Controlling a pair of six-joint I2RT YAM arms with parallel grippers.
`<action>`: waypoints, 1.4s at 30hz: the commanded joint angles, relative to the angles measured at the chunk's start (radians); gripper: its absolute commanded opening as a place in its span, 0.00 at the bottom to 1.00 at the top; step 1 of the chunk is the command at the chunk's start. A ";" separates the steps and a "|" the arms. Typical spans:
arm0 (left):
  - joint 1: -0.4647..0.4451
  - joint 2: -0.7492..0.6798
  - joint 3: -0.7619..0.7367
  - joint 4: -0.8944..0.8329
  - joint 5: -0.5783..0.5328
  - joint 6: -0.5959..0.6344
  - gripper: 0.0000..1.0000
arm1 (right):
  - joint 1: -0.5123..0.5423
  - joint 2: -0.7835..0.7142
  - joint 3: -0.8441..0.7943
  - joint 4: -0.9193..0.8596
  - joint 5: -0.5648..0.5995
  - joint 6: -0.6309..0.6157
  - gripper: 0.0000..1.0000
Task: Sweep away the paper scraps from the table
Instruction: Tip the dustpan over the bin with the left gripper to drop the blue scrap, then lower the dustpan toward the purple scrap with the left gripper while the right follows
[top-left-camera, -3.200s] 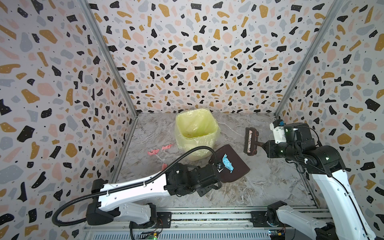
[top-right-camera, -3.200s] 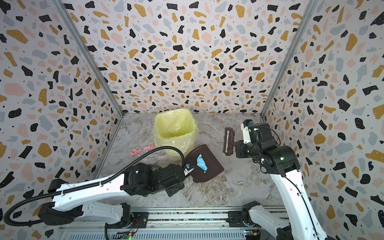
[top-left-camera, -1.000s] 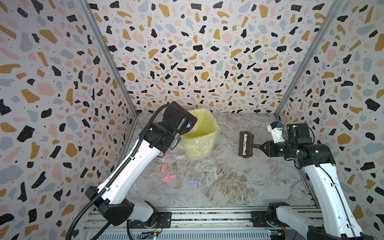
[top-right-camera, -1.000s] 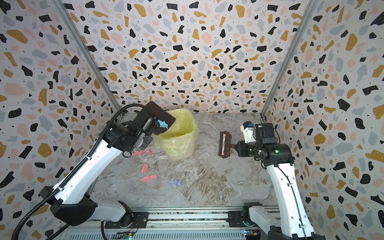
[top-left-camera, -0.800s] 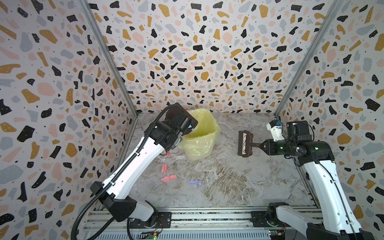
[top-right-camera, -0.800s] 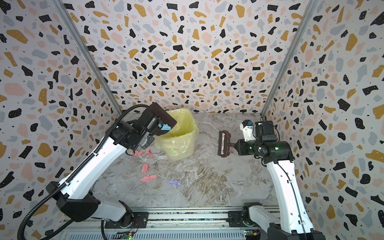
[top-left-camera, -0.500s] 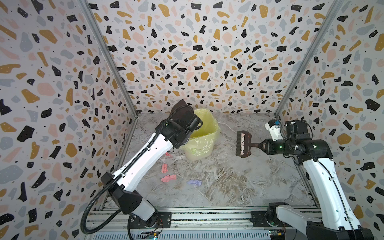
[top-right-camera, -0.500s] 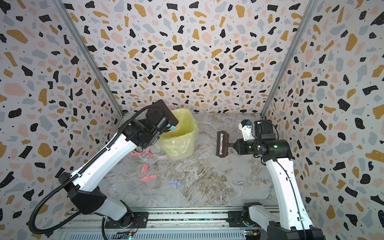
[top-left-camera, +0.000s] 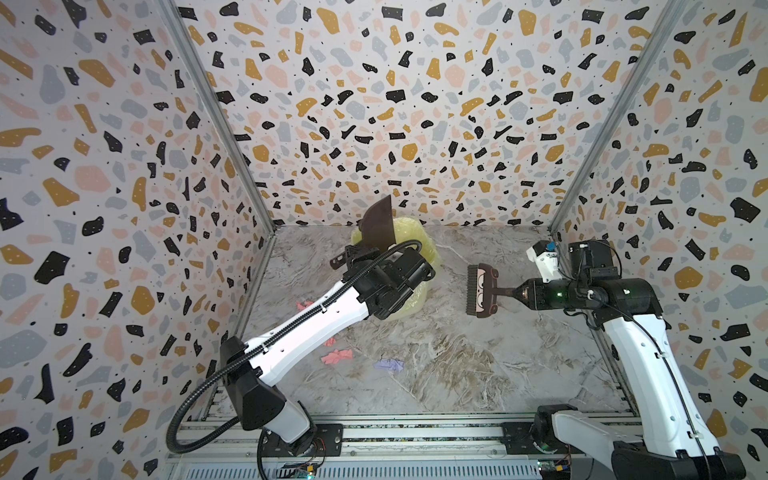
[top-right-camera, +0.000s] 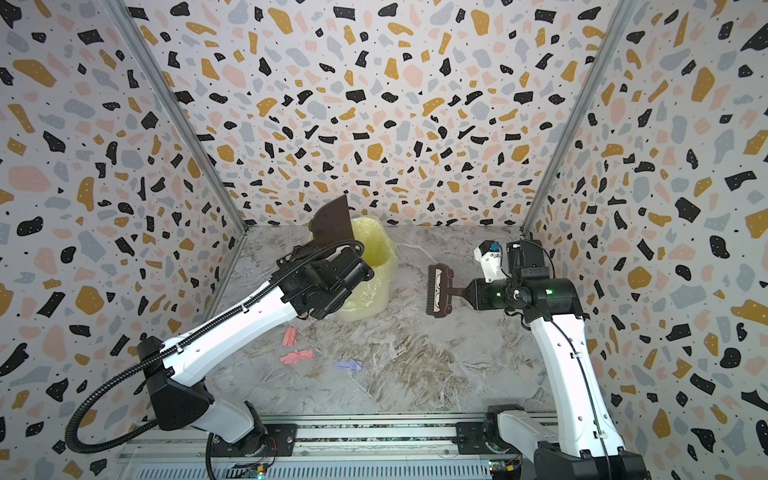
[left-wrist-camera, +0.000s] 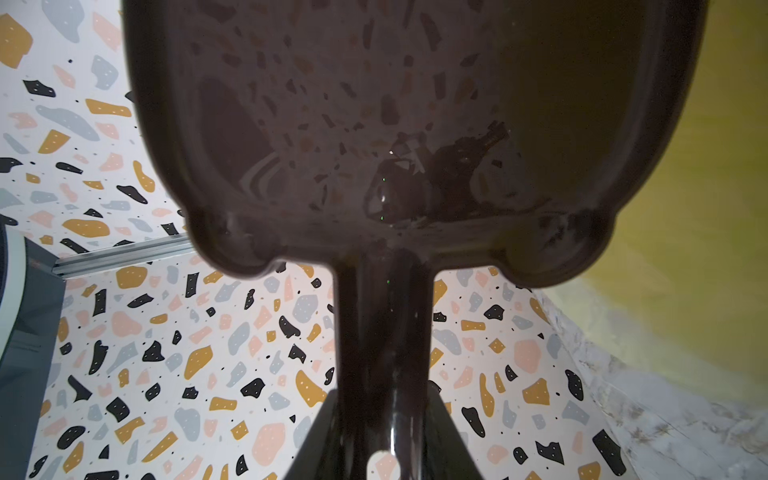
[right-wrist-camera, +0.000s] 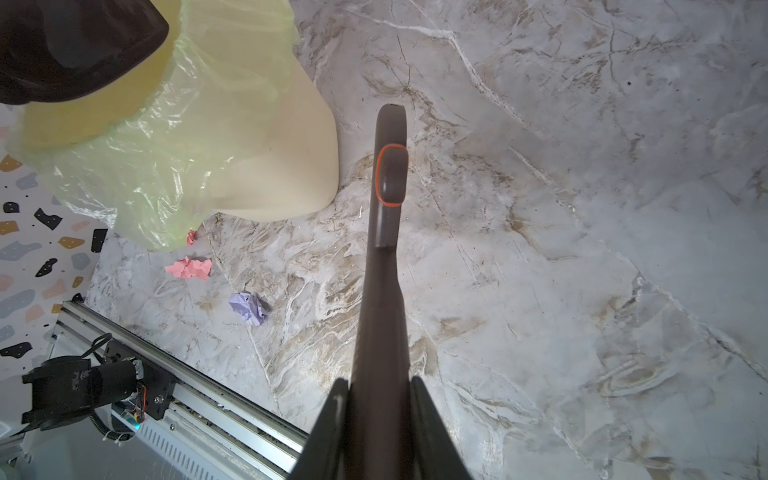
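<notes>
Left wrist view has the left pincer (left-wrist-camera: 386, 436) clamped on the handle of the dark dustpan (left-wrist-camera: 374, 124), and the pan face ahead of it is bare. About three seconds ago that pan was held level well above the table (top-left-camera: 519, 365) with a light blue scrap in it. A second ago it hung at the bin's rim with the scrap aboard. Now, in both top views, it stands tipped nearly upright just above the pincer, over the mouth of the yellow-lined bin (top-right-camera: 376, 266). I judge that the blue scrap has slid into the bin, though the pan hides the inside, so one load looks finished.

The rest of the paper scraps (top-left-camera: 337, 356), pink bits and a lilac one (top-left-camera: 388, 365), lie on the table well below the left pincer, toward that arm's base and partly under its forearm. They are untouched over these seconds.

Further right, the brush (top-left-camera: 482, 291) juts out from the right pincer (right-wrist-camera: 380, 399), which is closed on its handle. The bristles face the bin, and the head seems to be held clear of the table. It has edged slightly toward the bin but swept nothing. The scraps lie well away from this pincer, beyond the brush head and nearer the front rail. Most likely the pan must come back down beside them before the brush can work.
</notes>
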 joint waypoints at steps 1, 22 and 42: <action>-0.006 -0.026 0.009 0.043 -0.047 0.017 0.00 | 0.001 -0.018 -0.010 0.020 -0.036 -0.004 0.00; -0.058 -0.310 0.058 -0.004 0.423 -0.431 0.00 | 0.327 -0.179 -0.325 0.245 -0.073 0.290 0.00; -0.059 -0.477 -0.084 -0.019 0.758 -0.534 0.00 | 0.897 -0.045 -0.546 0.828 0.115 0.731 0.00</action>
